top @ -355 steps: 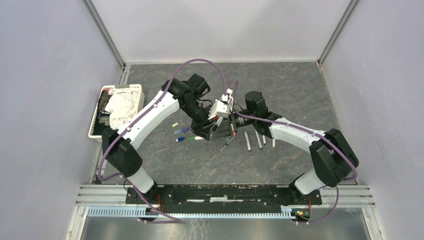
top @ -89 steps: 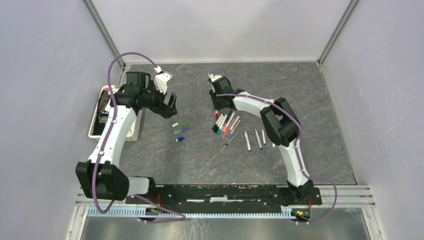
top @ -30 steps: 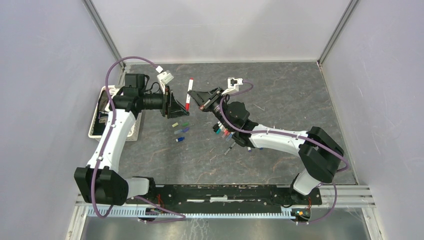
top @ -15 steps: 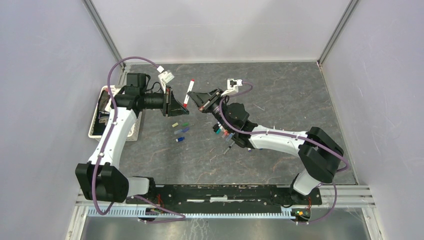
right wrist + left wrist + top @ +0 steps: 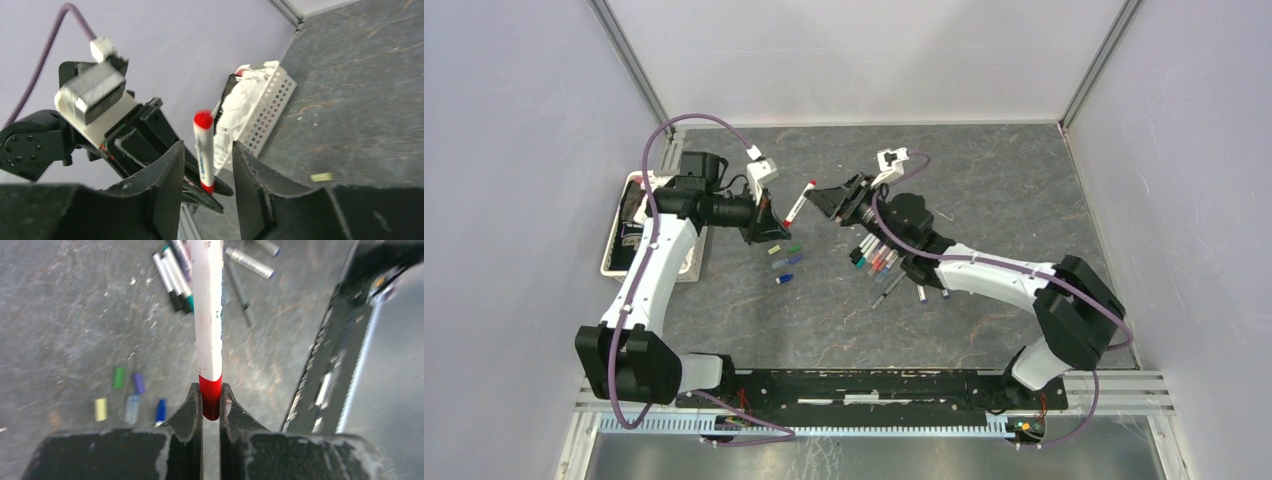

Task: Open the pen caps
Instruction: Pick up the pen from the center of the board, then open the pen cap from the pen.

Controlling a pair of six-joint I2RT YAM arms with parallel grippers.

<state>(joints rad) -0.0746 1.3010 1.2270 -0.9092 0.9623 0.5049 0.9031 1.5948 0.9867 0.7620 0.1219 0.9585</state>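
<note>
**Top, left-wrist and right-wrist views.** Your left end effector (image 5: 210,390) is pressed together on the red cap (image 5: 210,402) at one end of the held pen (image 5: 207,315). It carries this pen clear of the surface (image 5: 984,190). In the left-wrist view the white barrel runs straight out from between the fingers (image 5: 187,412).

In the top view the held pen hangs tilted between the two arms. Its far end is also red and lies just beside the tip of your right end effector (image 5: 207,150).

That end effector is partly open. In its own wrist view one finger stands on either side of the pen's line and neither touches the barrel. You cannot tell from these views how far the pen reaches in between them.

Five loose caps (image 5: 131,397) lie on the surface beneath the held pen, close together but apart from one another:
- yellow (image 5: 100,409)
- green (image 5: 118,377)
- purple (image 5: 138,383)
- a pale one (image 5: 131,408)
- blue (image 5: 160,410)

The other pens (image 5: 879,262) lie in a cluster on the surface beside the right forearm, which partly covers them. A white perforated basket (image 5: 272,92) holding a crumpled white cloth (image 5: 669,205) sits at the left edge of the surface
</note>
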